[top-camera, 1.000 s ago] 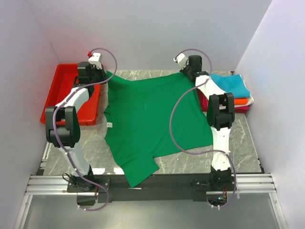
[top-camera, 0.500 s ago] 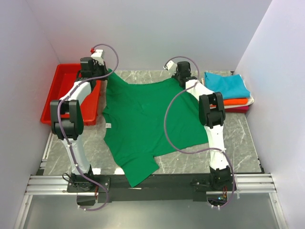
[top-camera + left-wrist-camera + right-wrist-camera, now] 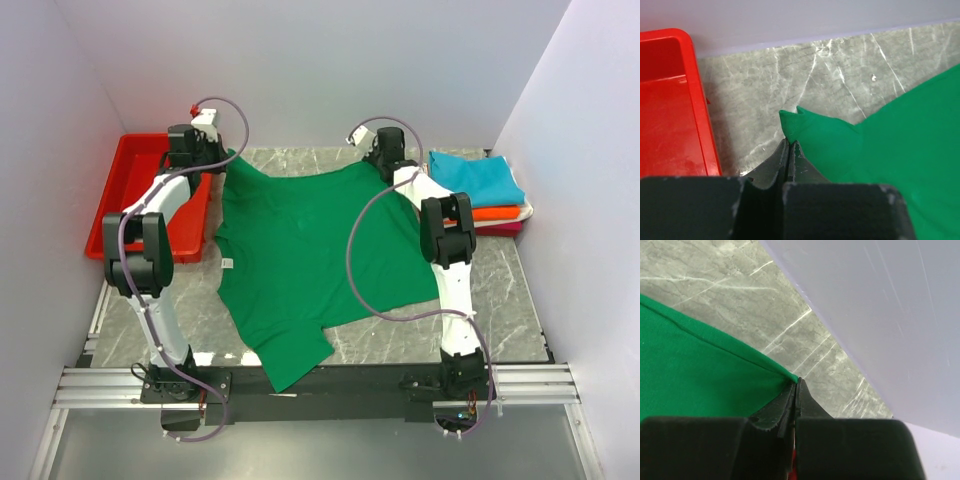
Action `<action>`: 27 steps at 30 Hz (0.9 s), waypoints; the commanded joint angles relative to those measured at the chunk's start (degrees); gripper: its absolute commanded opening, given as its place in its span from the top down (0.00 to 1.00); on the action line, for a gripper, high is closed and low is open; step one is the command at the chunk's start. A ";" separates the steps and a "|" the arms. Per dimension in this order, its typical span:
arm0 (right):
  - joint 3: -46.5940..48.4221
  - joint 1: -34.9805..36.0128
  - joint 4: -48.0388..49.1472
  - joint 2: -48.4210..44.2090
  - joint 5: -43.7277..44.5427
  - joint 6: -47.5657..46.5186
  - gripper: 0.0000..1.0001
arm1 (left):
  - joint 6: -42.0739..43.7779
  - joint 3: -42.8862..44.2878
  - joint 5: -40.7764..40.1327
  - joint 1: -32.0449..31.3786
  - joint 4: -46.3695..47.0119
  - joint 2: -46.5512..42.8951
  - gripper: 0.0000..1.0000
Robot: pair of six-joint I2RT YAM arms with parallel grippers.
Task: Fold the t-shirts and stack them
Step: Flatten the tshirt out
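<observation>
The bright green t-shirt (image 3: 305,250) lies spread on the marble table, its near sleeve hanging over the front edge. My left gripper (image 3: 222,158) is shut on its far left corner, seen in the left wrist view (image 3: 790,142) with green cloth (image 3: 880,145) pinched between the jaws. My right gripper (image 3: 372,160) is shut on the far right corner, seen in the right wrist view (image 3: 796,382) with green cloth (image 3: 695,375) at the jaw tips. Folded teal (image 3: 478,178), orange (image 3: 497,212), white and red shirts are stacked at the right.
A red plastic tray (image 3: 125,195) stands at the far left, next to my left gripper; it also shows in the left wrist view (image 3: 670,115). The back wall is close behind both grippers. White side walls enclose the table.
The right gripper has pulled the shirt's far right corner inward and slightly down over the last second, while the left gripper moved only a little; since half a second ago they barely moved.
</observation>
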 commanded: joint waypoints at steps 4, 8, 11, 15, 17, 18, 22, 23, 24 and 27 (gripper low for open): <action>-0.40 -0.86 -0.83 -5.93 -2.98 -0.39 1.00 | 1.06 -2.32 1.73 0.03 3.78 -6.86 1.00; -5.66 -0.87 -2.16 -12.77 -6.66 1.36 1.00 | 2.03 -3.98 0.59 0.03 2.82 -11.41 1.00; -15.15 -0.86 -0.92 -23.57 -9.83 1.63 1.00 | 1.68 -6.71 -0.11 0.03 4.04 -17.99 1.00; -26.48 -0.87 -1.63 -39.30 -13.17 1.37 1.00 | 0.63 -12.51 -0.03 0.03 5.36 -28.90 1.00; -31.94 -0.87 -2.59 -49.14 -14.05 1.72 1.00 | -0.34 -15.31 0.76 0.03 5.80 -36.52 0.99; -33.17 -0.87 -3.20 -52.57 -14.23 1.81 1.00 | -0.86 -16.20 1.63 -0.06 6.07 -39.36 1.00; -35.21 -0.87 -9.78 -70.30 -14.14 2.51 1.00 | -3.06 -17.97 4.36 -0.49 5.02 -52.28 0.99; -34.86 -0.87 -11.11 -72.97 -14.23 2.95 1.00 | -3.41 -17.01 4.80 -0.76 4.40 -56.65 0.99; -34.25 -0.95 -12.69 -75.60 -14.41 3.30 1.00 | -3.94 -16.57 5.16 -0.93 3.88 -58.87 0.99; -28.64 -0.87 -21.20 -83.09 -14.93 5.58 1.00 | -6.57 -13.14 6.13 -1.02 4.13 -66.35 0.99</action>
